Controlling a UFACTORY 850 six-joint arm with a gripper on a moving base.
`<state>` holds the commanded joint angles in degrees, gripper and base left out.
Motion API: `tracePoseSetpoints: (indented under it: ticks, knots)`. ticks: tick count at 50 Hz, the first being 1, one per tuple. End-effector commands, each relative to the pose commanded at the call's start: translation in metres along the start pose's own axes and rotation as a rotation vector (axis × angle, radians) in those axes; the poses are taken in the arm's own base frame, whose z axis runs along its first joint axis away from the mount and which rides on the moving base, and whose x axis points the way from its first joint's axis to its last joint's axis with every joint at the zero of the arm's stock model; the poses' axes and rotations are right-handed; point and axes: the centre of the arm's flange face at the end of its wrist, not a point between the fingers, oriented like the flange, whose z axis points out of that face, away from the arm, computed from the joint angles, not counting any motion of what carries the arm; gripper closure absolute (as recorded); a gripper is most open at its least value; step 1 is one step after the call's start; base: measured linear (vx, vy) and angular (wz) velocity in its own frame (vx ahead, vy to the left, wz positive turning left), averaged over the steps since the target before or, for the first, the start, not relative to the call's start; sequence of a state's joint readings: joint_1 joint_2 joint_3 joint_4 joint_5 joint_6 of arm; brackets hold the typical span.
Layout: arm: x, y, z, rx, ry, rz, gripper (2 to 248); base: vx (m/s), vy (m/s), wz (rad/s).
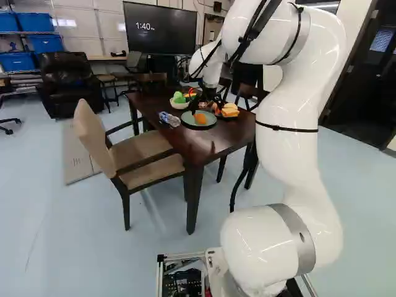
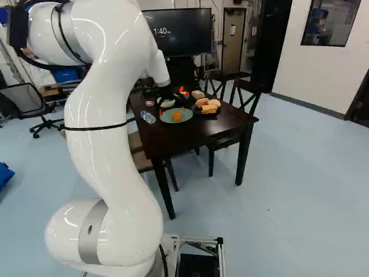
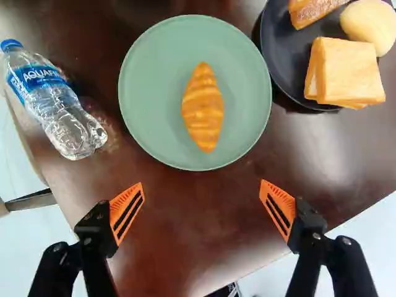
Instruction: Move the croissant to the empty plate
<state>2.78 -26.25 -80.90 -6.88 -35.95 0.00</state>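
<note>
Resting on the green plate (image 3: 148, 93), the croissant (image 3: 203, 108) lies near a labelled bottle (image 3: 52, 102), claw (image 1: 206, 104) spread open

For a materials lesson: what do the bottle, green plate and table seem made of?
Bottle: clear, glossy plastic, by its see-through, crinkled body.
Green plate: smooth, perhaps ceramic or plastic; its even colour fits both.
Table: dark, polished wood or veneer, judging by its glare.
</note>
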Motion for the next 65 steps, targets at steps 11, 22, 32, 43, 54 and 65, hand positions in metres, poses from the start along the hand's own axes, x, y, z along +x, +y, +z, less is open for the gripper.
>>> tracePoseSetpoints:
  ticks: [11,22,32,43,54,65]
  knots:
    - [-0.018,-0.002,-0.007,0.002,-0.015,-0.003,3,0.0,0.0,0.0]
    - [-0.037,-0.005,-0.014,0.004,-0.027,-0.005,3,0.0,0.0,0.0]
    - [-0.053,-0.007,-0.02,0.006,-0.029,-0.008,3,0.0,0.0,0.0]
    - [-0.069,-0.009,-0.027,0.007,-0.007,-0.01,3,0.0,0.0,0.0]
    - [-0.085,-0.012,-0.034,0.009,0.031,-0.013,3,0.0,0.0,0.0]
    - [-0.1,-0.014,-0.042,0.011,0.073,-0.015,3,0.0,0.0,0.0]
